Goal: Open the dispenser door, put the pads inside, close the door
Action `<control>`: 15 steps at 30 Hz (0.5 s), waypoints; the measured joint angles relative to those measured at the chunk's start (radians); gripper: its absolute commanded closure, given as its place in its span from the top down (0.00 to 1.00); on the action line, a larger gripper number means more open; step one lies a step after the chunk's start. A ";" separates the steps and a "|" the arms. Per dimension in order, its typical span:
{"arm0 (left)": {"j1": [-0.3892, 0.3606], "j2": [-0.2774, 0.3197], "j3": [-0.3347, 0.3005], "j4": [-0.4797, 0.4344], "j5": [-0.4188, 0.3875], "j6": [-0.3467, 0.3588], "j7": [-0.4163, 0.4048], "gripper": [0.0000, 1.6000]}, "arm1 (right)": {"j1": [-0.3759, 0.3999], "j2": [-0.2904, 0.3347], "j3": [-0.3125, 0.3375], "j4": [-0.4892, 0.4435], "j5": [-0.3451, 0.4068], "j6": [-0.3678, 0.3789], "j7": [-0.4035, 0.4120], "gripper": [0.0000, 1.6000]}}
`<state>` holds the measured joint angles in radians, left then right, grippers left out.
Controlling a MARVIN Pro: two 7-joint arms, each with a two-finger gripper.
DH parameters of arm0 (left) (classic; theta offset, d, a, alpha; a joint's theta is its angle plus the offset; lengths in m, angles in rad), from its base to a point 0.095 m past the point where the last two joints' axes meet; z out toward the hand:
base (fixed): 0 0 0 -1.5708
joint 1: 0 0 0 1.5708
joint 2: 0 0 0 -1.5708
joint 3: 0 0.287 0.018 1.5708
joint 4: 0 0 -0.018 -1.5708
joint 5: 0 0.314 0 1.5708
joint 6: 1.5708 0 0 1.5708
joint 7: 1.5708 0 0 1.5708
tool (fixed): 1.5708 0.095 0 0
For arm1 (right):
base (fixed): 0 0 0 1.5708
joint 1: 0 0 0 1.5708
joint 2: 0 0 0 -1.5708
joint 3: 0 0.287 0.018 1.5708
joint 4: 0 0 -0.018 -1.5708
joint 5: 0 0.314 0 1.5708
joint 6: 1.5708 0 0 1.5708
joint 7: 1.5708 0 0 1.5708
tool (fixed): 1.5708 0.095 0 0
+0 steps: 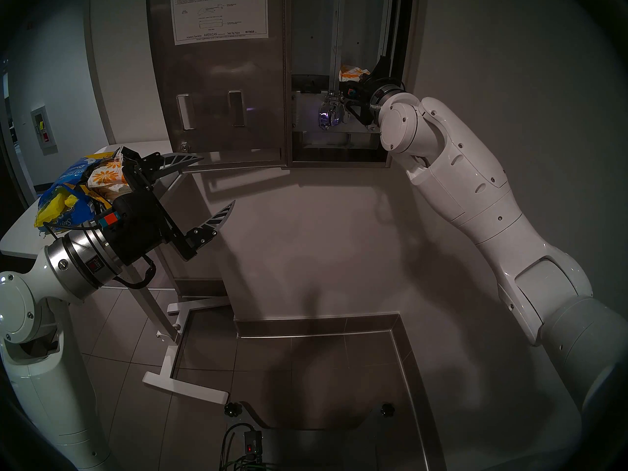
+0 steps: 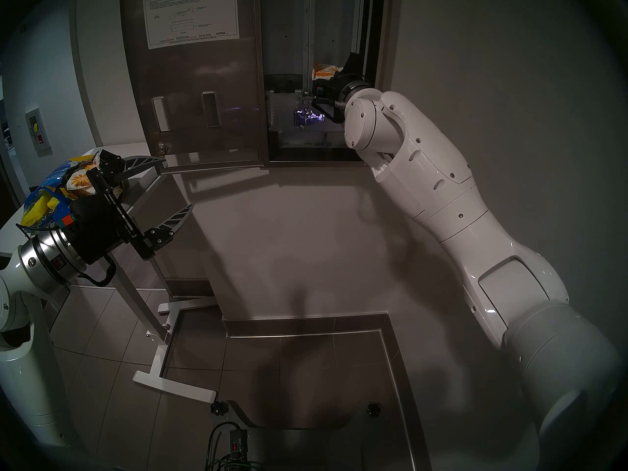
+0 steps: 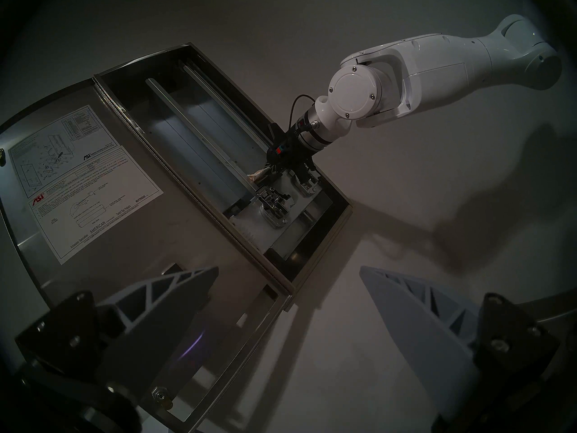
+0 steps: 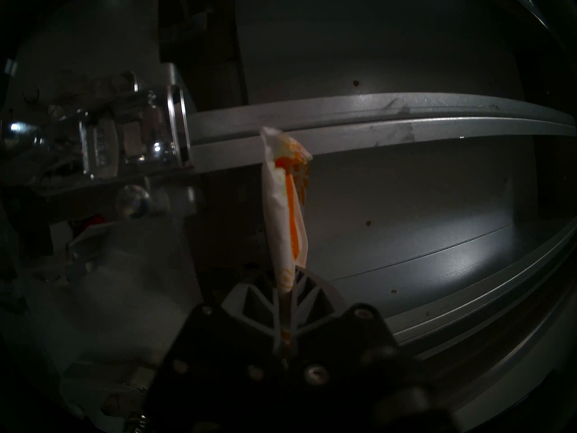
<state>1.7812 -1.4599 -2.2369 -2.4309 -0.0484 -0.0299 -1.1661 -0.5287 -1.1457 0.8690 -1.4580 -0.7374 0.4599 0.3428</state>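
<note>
Pad (image 4: 285, 210) pinched in the right gripper (image 4: 285, 301), inside the open dispenser (image 1: 339, 161).

The white, orange-flowered pad sticks out past the closed fingertips, in the right-hand chute above a chrome lever (image 1: 329, 115); whether it touches the chute wall is hard to tell in the dim wrist view. The door (image 1: 217, 96) is swung wide to the left, its white instruction sheet (image 1: 219, 13) facing out. The left gripper (image 1: 210, 184) hangs empty with its jaws spread, near the door's lower corner, apart from it. Behind it, on a white table (image 1: 20, 229), more pads (image 1: 103, 179) lie with a torn blue-and-yellow bag (image 1: 64, 201).
</note>
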 measured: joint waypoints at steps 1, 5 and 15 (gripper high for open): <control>0.000 0.000 0.000 0.000 0.000 0.000 0.000 1.00 | 0.002 0.001 -0.001 0.000 -0.002 0.000 0.006 0.00; 0.000 0.000 0.000 0.000 0.000 0.000 0.000 1.00 | 0.014 0.002 -0.004 0.002 -0.007 0.003 0.033 0.00; 0.000 0.000 0.000 0.000 0.000 0.000 0.000 1.00 | 0.043 -0.011 -0.014 0.027 -0.020 0.016 0.096 0.00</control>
<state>1.7810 -1.4603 -2.2371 -2.4309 -0.0484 -0.0301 -1.1665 -0.4860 -1.1570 0.8550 -1.4310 -0.7571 0.4756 0.4389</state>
